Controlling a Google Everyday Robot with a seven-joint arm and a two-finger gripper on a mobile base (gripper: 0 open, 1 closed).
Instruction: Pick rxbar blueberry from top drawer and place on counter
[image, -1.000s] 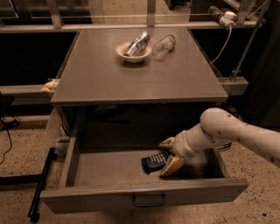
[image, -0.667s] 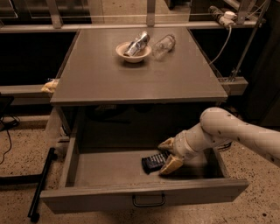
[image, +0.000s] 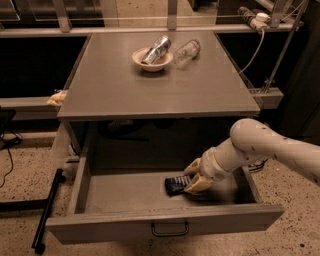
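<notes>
The claw has closed since the earlier frames: bar, claw and arm have shifted slightly.

The rxbar blueberry (image: 175, 184) lies flat on the floor of the top drawer (image: 125, 194), right of the middle and nearer the front wall than the back. Its dark wrapper shows pale print on the top face. The gripper (image: 195, 176) is down inside the drawer at the bar's right end. Its two tan fingers (image: 198, 185) are closed on the bar's right edge. The bar rests on the drawer floor. The white arm (image: 260, 145) reaches in from the right, over the drawer's right wall.

The drawer is pulled fully out below the counter (image: 150, 95), with its small dark handle (image: 170, 229) at the middle of the front panel. The bar is the only loose thing seen in it.

On the counter, toward the back, stands a pale bowl (image: 141, 61) with a shiny silver can (image: 157, 48) lying tilted in it. A clear plastic bottle (image: 187, 50) lies on its side just to the right of the bowl.
</notes>
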